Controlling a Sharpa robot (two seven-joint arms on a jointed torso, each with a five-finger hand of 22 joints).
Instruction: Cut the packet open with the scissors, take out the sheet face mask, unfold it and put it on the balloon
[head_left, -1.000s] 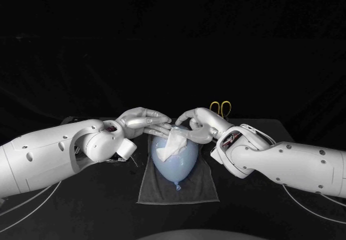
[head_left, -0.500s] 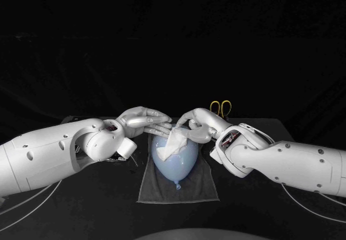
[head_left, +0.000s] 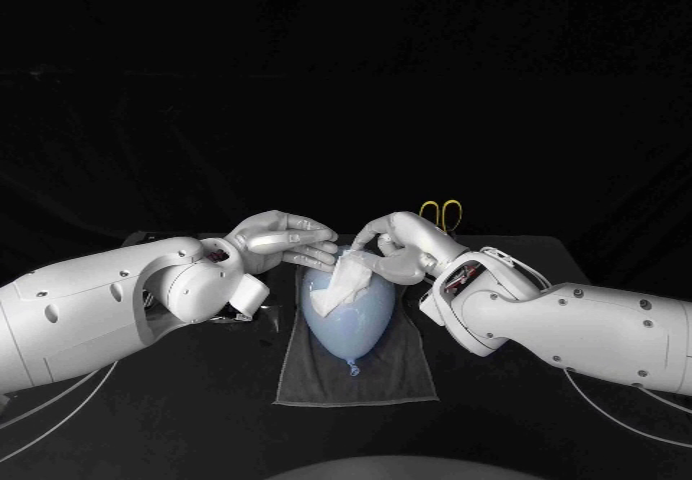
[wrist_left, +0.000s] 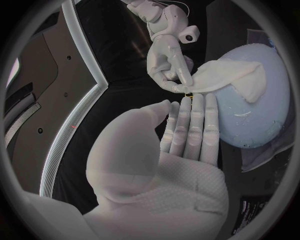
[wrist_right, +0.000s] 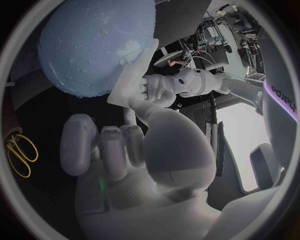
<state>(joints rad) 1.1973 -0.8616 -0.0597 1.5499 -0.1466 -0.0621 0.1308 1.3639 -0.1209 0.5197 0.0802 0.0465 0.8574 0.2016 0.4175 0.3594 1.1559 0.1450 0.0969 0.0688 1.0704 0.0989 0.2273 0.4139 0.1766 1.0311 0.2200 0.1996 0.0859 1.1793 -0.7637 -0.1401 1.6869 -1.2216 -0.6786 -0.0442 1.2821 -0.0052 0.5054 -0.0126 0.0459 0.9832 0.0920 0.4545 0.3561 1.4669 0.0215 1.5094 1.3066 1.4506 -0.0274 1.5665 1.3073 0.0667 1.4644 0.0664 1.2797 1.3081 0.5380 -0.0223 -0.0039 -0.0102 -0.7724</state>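
Note:
A pale blue balloon (head_left: 346, 318) lies on a grey cloth (head_left: 387, 378) at the table's middle. A white sheet mask (head_left: 343, 282), still partly folded, drapes over the balloon's far end. My right hand (head_left: 392, 245) pinches the mask's upper edge, as seen in the left wrist view: right hand (wrist_left: 165, 60), mask (wrist_left: 228, 77), balloon (wrist_left: 257, 112). My left hand (head_left: 283, 240) reaches in with straight fingers (wrist_left: 190, 125) whose tips are at the mask's corner; nothing lies in its palm. The right wrist view shows the balloon (wrist_right: 94, 42), the mask (wrist_right: 128, 80) and the left hand (wrist_right: 184, 82).
Yellow-handled scissors (head_left: 441, 213) lie behind the right hand, also seen as yellow loops, the scissors (wrist_right: 19, 155), in the right wrist view. Both forearms flank the cloth closely. Black table spreads around the cloth.
The left hand has stayed nearly in place at the mask. The mask's top corner sits slightly higher under the right hand. The balloon stays put.

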